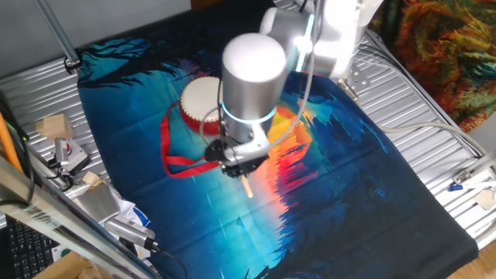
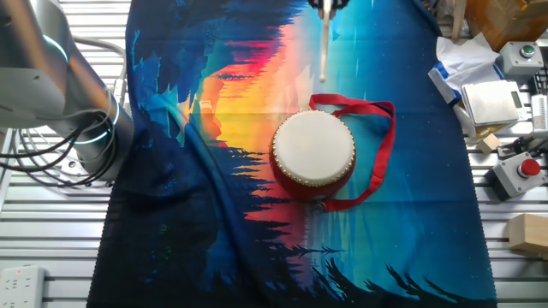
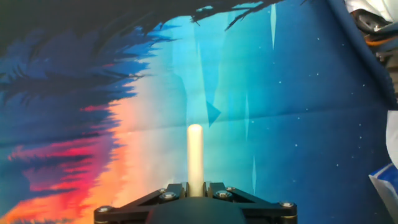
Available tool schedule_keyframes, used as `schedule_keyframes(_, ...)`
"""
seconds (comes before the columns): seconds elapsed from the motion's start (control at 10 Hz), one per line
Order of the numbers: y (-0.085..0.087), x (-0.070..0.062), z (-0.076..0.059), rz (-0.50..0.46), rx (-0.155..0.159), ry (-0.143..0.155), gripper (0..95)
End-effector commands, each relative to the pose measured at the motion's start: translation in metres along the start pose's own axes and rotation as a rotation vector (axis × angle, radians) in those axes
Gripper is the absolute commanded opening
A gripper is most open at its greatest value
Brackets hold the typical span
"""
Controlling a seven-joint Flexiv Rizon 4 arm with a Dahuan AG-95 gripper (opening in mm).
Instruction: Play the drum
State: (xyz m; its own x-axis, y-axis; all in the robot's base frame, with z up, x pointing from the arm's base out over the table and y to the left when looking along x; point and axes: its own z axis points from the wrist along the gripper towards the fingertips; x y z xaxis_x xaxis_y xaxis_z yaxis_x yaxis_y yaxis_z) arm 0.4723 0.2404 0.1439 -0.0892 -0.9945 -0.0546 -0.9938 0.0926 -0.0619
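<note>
Tabletop (image 2: 51,257) of ribbed grey metal lay under a printed cloth (image 2: 214,214) of dark blue forest, turquoise water and an orange-red sunset, which covered most of its middle. The silver-and-white robot arm (image 1: 252,74) reached in over the cloth, hiding part of what lay below it in one fixed view. The small round hand drum (image 2: 313,150), cream-white skin on top and red sides, sat flat on the cloth near its centre in the other fixed view; its long red ribbon strap (image 2: 381,141) looped out from twelve o'clock round to six o'clock of the drum. The black two-finger gripper (image 3: 196,190) had its jaws clenched on a thin pale wooden stick (image 3: 195,158), which stuck out straight ahead between them in the hand view, over the cloth. In the other fixed view the stick hung at twelve o'clock from the drum, near it but apart, its tip short of the skin.
</note>
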Motion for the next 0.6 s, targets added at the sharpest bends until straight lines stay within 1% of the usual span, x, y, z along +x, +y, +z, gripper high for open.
schedule_keyframes(0.1,0.001,0.012,-0.002,-0.014,0.001,0.001,0.0)
schedule_keyframes(0.2,0.003,0.017,-0.005,-0.015,0.002,0.003,0.0)
schedule_keyframes(0.3,0.005,0.026,-0.010,-0.017,0.002,0.004,0.0)
schedule_keyframes(0.4,0.006,0.036,-0.013,-0.022,0.002,0.001,0.0)
schedule_keyframes(0.5,0.007,0.042,-0.014,-0.030,0.004,-0.001,0.0)
schedule_keyframes(0.6,0.008,0.051,-0.015,-0.037,0.004,-0.008,0.0)
